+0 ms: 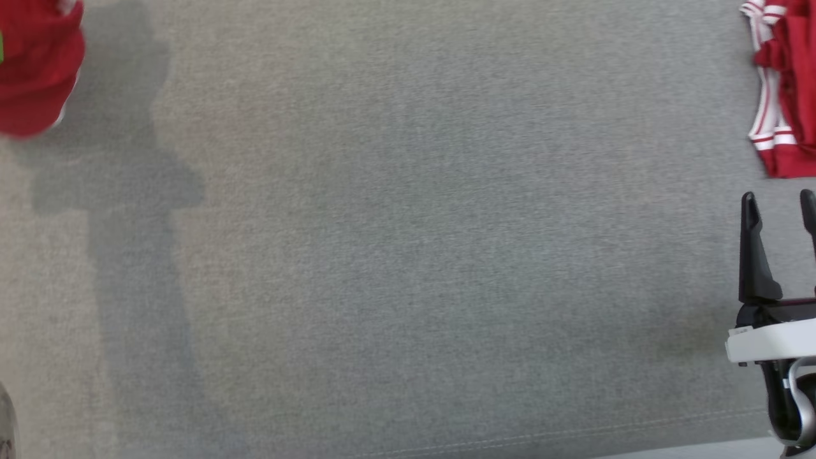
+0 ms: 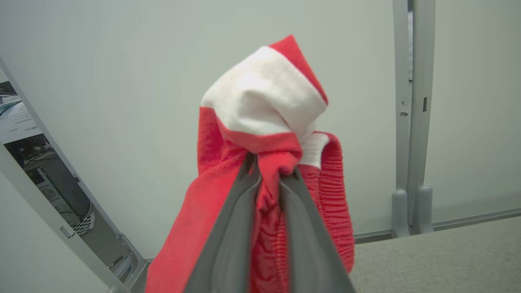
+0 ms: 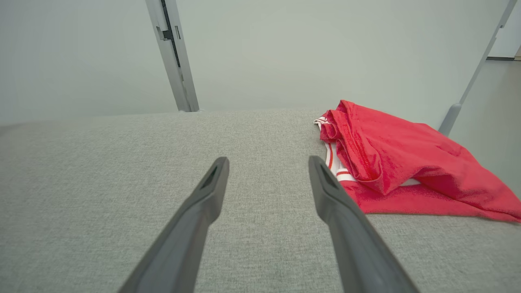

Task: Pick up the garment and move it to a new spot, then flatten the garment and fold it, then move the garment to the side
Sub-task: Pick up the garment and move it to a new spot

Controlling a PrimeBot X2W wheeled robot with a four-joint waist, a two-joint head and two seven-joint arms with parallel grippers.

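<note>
- Garment (image 1: 38, 76) at 10 o'clock, off the surface, with the left gripper (image 2: 272, 167) clamped on its bunched cloth: pickup looks done.
- Grey surface (image 1: 408, 255) in the middle: placing, flattening and folding are not yet done.
- Right gripper (image 1: 778, 197) at 4 o'clock, fingers apart, holding nothing; another red garment (image 1: 787, 89) lies at 2 o'clock.

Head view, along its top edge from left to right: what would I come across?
Red garment → its shadow → bare grey cloth surface → red-and-white striped garment.
</note>
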